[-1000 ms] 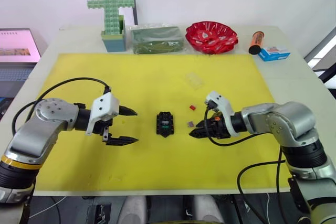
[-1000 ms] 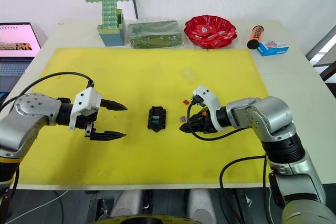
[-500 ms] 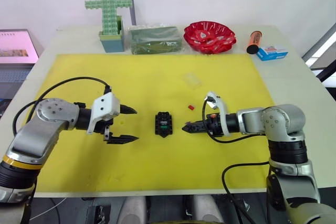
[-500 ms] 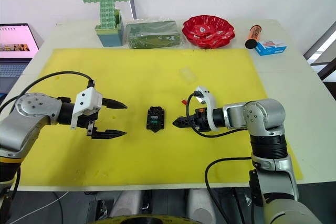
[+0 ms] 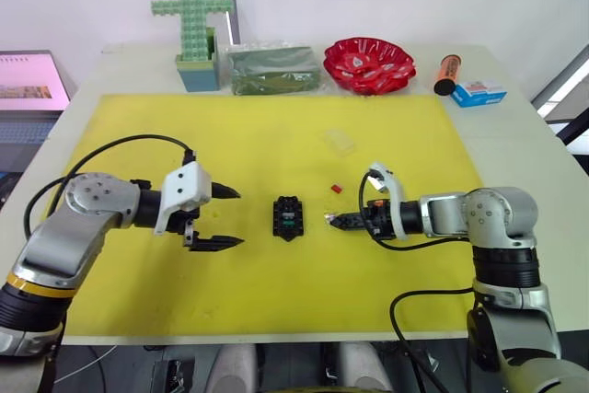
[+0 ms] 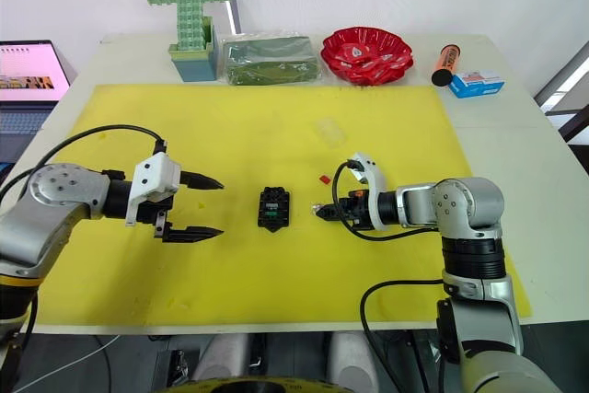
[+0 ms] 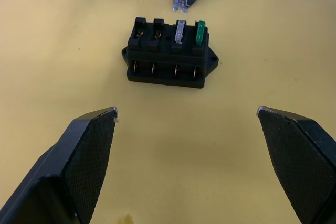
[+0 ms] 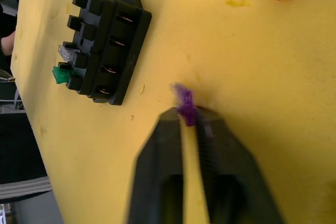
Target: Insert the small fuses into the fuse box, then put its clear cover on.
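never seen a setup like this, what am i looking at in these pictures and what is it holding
A two-armed humanoid robot works at a table with a yellow mat. Two pictures come from its head cameras, two from cameras on each wrist.

Mid-mat sits a black fuse box with a grey fuse and a green fuse already in. A red fuse and a clear cover lie loose.

The left end effector hovers open. The right end effector is shut on a purple fuse.

At the back: a green block cross, a green packet, a red bowl.
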Motion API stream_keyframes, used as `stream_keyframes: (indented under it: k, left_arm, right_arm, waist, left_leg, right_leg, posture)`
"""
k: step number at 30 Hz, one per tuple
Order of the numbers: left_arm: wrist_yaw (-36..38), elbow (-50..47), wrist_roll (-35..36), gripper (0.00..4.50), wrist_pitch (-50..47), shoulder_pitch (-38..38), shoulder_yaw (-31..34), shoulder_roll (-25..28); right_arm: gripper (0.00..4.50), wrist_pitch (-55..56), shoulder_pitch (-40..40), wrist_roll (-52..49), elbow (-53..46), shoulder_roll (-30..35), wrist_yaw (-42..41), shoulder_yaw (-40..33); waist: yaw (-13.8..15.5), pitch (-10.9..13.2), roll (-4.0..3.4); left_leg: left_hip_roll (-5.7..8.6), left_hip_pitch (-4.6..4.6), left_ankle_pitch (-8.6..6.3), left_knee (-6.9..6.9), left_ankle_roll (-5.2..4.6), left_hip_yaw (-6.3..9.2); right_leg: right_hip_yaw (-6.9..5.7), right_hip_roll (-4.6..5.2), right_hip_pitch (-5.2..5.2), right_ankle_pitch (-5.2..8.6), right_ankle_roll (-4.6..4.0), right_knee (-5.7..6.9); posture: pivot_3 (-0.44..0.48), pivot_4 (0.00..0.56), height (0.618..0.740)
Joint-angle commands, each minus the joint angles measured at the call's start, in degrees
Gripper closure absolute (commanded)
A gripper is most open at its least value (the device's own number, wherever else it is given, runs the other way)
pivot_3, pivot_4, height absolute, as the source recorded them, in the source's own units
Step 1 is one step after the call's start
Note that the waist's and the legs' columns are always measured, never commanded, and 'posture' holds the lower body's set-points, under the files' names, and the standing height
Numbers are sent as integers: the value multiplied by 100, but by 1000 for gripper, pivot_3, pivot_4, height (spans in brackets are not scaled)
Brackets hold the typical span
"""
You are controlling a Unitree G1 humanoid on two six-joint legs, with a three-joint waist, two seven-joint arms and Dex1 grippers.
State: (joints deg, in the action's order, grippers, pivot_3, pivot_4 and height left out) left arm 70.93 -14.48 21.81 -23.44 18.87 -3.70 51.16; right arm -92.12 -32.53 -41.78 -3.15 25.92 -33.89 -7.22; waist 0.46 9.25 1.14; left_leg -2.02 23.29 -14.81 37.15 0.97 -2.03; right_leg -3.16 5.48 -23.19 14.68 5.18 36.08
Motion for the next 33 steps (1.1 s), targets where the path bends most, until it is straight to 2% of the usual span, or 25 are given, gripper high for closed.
stream_keyframes:
  k: [1,7,10,14,18,22,28,33]
  left_arm:
    - [2,-71,-9,0,65,89,15,5]
    - [-4,-47,-22,0,77,112,0,-16]
    - [5,-15,-39,0,93,136,-20,-27]
    - [14,39,-69,0,121,190,-66,-59]
    - [29,96,-124,0,166,252,-110,-112]
    - [1,98,-157,0,195,246,-132,-150]
    - [-128,-16,-195,0,246,89,-127,-211]
    - [-239,-91,-233,0,268,-6,-131,-253]
  right_arm:
    - [4452,-1,-52,-16,5,29,20,-65]
    - [4452,-17,-154,-60,-38,122,-1,17]
    - [4452,-5,-503,-110,-163,351,-177,288]
    - [4452,245,-1020,-149,-277,984,-751,1129]
    - [4452,730,-1730,-78,-371,1819,-1911,2395]
    - [4452,1626,-2341,450,-332,2441,-3138,3699]
    - [4452,2720,-3054,1479,43,2515,-4303,4950]
    - [4452,3288,-3301,2134,344,2247,-4759,5390]
  waist:
    - [5,0,0]
    - [7,0,0]
    - [2,2,-3]
    - [3,5,-8]
    - [-3,6,-8]
    - [-12,5,-6]
    - [-33,6,-7]
    - [-32,6,-7]
  left_leg:
    - [0,0,0,0,0,0]
    - [0,0,0,0,0,0]
    - [0,0,0,1,0,0]
    - [0,1,0,0,0,1]
    - [0,2,0,-4,-1,2]
    - [0,3,0,-2,-1,1]
    - [0,5,0,-2,0,0]
    - [0,6,0,-1,0,-2]
  right_leg:
    - [0,0,0,0,0,0]
    - [0,0,0,0,0,0]
    - [0,0,-1,0,0,0]
    - [0,0,-3,0,0,-1]
    - [0,0,-4,1,0,-5]
    - [0,0,-6,1,0,-6]
    - [0,0,-11,1,0,-4]
    - [0,0,-13,1,0,-2]
  posture:
    - [0,150,740]
    - [0,150,740]
    - [0,150,740]
    - [0,150,740]
    - [0,150,740]
    - [0,150,740]
    - [0,150,740]
    - [0,150,740]
